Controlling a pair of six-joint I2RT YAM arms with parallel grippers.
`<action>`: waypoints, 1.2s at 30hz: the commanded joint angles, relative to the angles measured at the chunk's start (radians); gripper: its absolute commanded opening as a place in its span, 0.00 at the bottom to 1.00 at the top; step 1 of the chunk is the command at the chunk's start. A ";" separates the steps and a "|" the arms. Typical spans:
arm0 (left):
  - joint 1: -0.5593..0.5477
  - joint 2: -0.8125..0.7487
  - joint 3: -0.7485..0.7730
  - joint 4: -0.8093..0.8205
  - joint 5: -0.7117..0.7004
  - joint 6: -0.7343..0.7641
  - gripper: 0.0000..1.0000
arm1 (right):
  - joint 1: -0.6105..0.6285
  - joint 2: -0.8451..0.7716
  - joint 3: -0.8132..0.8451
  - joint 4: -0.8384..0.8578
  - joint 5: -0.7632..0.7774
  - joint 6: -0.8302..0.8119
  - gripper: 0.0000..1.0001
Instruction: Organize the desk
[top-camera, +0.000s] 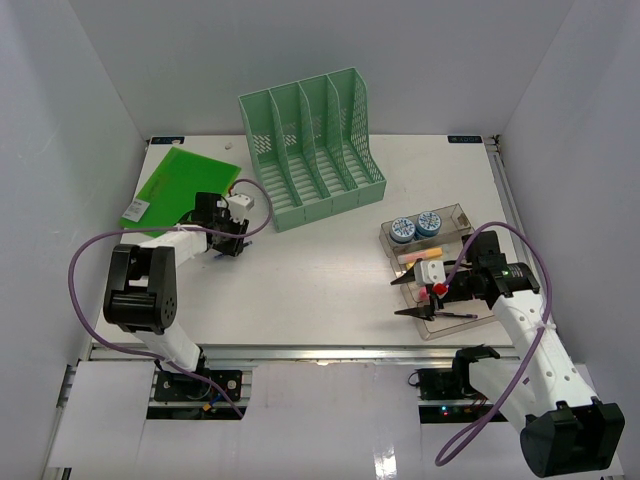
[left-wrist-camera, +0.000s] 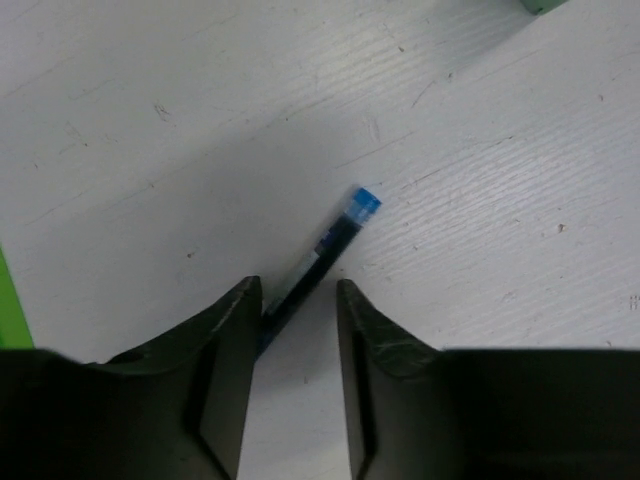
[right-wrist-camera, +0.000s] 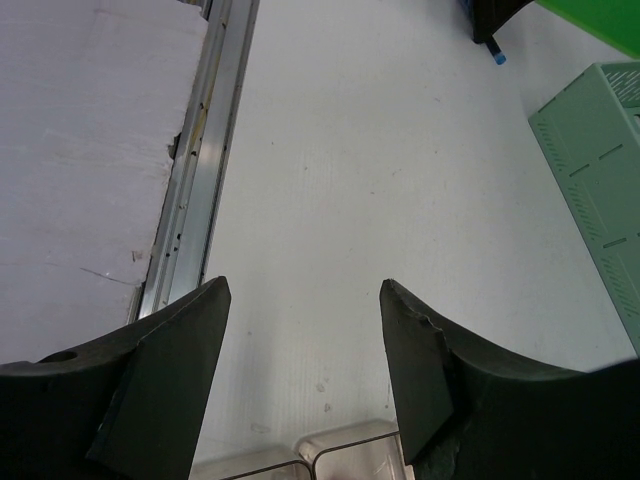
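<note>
The large flat white desk (top-camera: 330, 270) is only partly in order, as I judge it. The green slotted plastic file rack (top-camera: 315, 150) stands upright near the far edge, in the middle, and its slots look empty from above. A flat bright green plastic folder (top-camera: 180, 185) lies in the far left corner, outside the rack. Near the right edge a clear plastic stepped tray (top-camera: 465, 208) already holds two round blue-topped containers (top-camera: 403, 229) and some small items that I cannot identify.

One thing lies loose: a thin dark pen with a blue cap (left-wrist-camera: 320, 250), flat on the desk just beside the folder, towards the left edge. The left gripper (left-wrist-camera: 298, 290) is low over it, its fingers half apart on both sides of the pen. The pen touches one finger and a gap shows at the other, so it is not clamped.

The right gripper (right-wrist-camera: 305, 290) hangs open and empty at the left side of the tray, near the front edge.

The pen and probably the folder are left to put away.
</note>
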 joint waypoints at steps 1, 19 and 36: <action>0.000 0.027 0.003 -0.031 0.053 -0.015 0.36 | -0.010 -0.004 -0.002 0.012 -0.037 0.008 0.68; 0.000 -0.173 -0.097 0.004 0.262 -0.380 0.00 | -0.020 0.014 -0.013 0.231 0.005 0.385 0.75; -0.534 -0.644 -0.490 0.988 0.151 -1.181 0.00 | 0.190 0.187 0.114 0.803 0.209 1.544 0.75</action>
